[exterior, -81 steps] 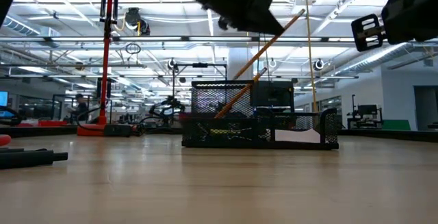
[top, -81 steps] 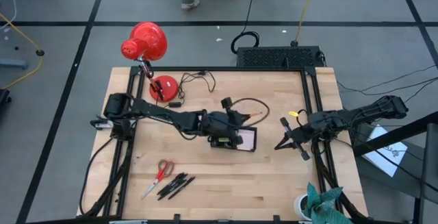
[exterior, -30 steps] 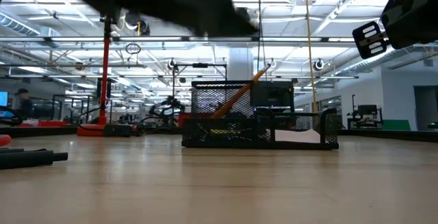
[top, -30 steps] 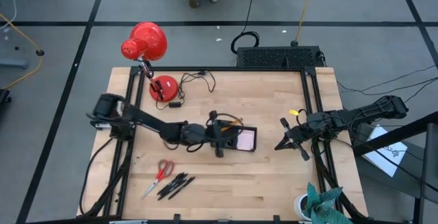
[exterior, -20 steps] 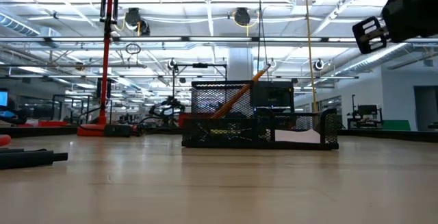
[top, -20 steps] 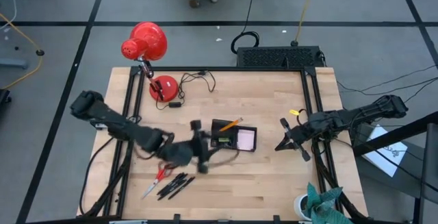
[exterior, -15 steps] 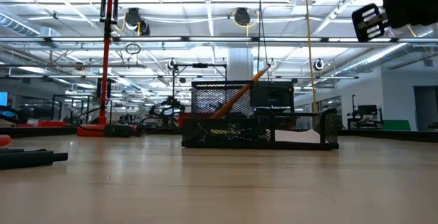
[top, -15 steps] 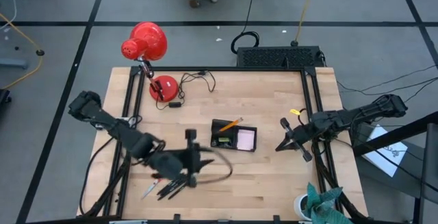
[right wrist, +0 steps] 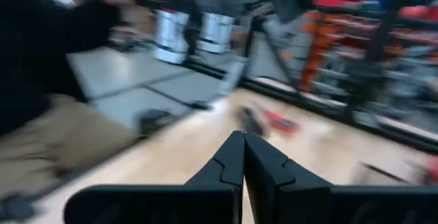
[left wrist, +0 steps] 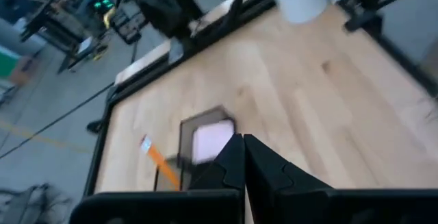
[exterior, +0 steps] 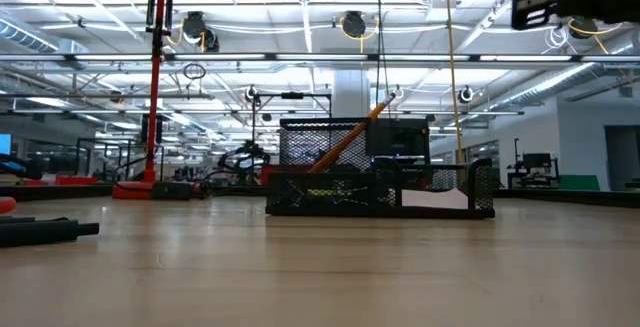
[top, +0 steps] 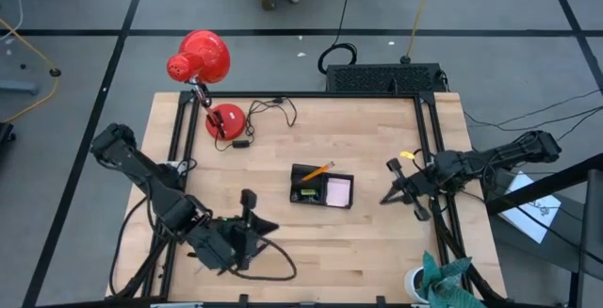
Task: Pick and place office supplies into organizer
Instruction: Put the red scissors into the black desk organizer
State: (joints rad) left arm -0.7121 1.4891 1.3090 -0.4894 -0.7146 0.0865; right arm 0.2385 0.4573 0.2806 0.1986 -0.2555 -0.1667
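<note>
The black mesh organizer [top: 322,187] stands mid-table. An orange pencil [top: 317,170] leans out of its tall compartment, and a pink pad [top: 336,191] lies in its low one. My left gripper [top: 252,212] is shut and hovers over the near-left part of the table, pointing toward the organizer [left wrist: 204,140]. The left arm hides the scissors and pens from above. They show in the right wrist view as red scissors [right wrist: 277,122] and dark pens [right wrist: 251,121], and the pens [exterior: 45,230] also lie at the low view's left. My right gripper [top: 394,184] waits shut at the table's right side.
A red desk lamp [top: 200,58] and its base [top: 224,120] stand at the far-left corner with a loose cable [top: 268,110]. A black box [top: 382,77] sits beyond the far edge. A white cup [top: 415,281] stands at the near-right corner. A person [right wrist: 41,59] is beyond the table.
My left arm has swung away from the organizer toward the table's near-left area and now covers the scissors and pens. It opened in between and is shut again. The pencil has kept leaning in the organizer. My right gripper has risen a little.
</note>
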